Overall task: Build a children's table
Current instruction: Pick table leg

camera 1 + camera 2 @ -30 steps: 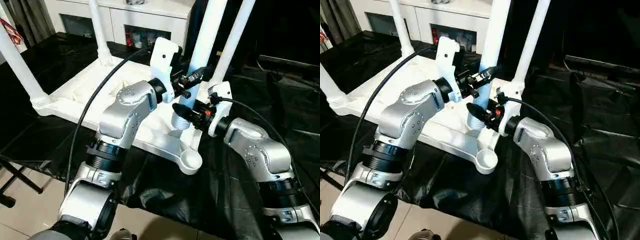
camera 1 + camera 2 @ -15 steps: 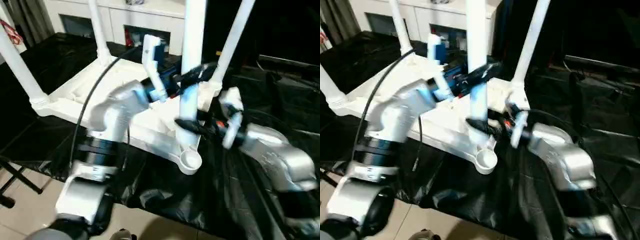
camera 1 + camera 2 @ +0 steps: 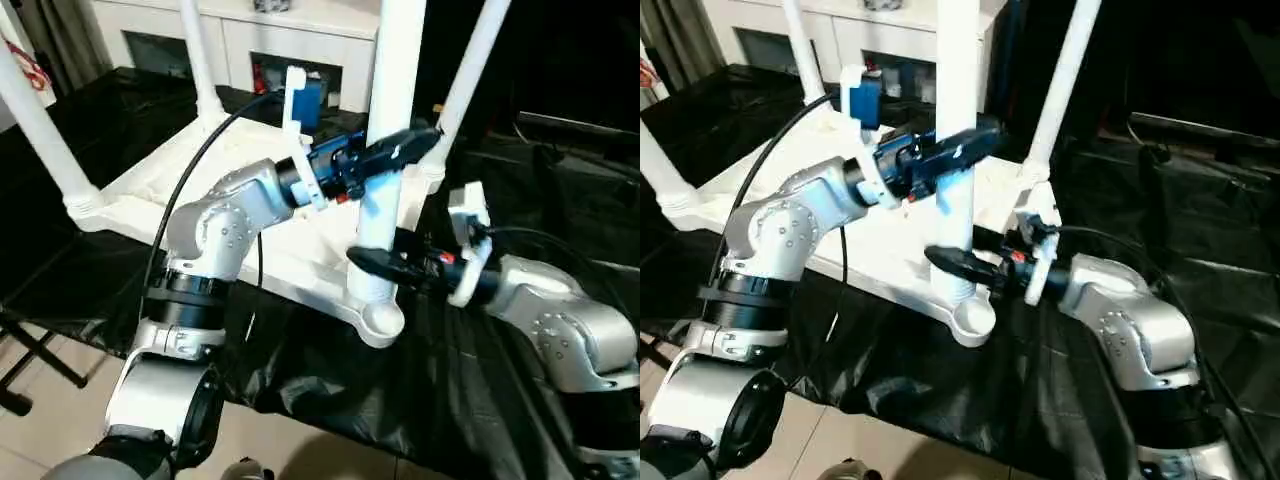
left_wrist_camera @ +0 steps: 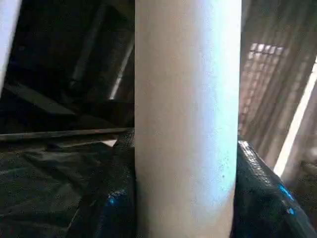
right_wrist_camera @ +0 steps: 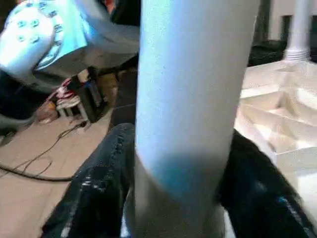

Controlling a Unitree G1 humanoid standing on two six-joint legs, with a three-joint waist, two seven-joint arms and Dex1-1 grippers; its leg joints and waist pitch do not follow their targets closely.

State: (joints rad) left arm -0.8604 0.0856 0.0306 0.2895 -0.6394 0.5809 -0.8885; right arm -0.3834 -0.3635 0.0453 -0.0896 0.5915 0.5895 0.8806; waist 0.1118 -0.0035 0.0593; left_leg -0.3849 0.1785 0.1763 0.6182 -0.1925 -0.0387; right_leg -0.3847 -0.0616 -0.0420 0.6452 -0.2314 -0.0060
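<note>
The white table top (image 3: 130, 180) lies upside down on a black sheet, ribbed underside up. Three white legs stand in its corner sockets: one at the left (image 3: 40, 130), one at the back (image 3: 198, 60), one at the right (image 3: 470, 70). The fourth leg (image 3: 392, 90) stands nearly upright, held by both grippers. My left gripper (image 3: 395, 155) is shut on its middle, fingers (image 4: 111, 198) on both sides. My right gripper (image 3: 375, 265) is shut on its lower end, fingers (image 5: 99, 193) flanking it. The leg's foot sits just behind the near corner socket (image 3: 382, 322), whose cup shows open.
A white cabinet with glass doors (image 3: 300, 45) stands behind the work. The black sheet (image 3: 330, 400) hangs over the near edge above a tiled floor (image 3: 60, 420). A black stand foot (image 3: 30, 360) is at the left. A black cable (image 3: 180, 200) loops over my left arm.
The held leg has swung from a lean to nearly upright and come nearer the near corner socket. My left wrist has turned, and my right gripper still grips low on the leg.
</note>
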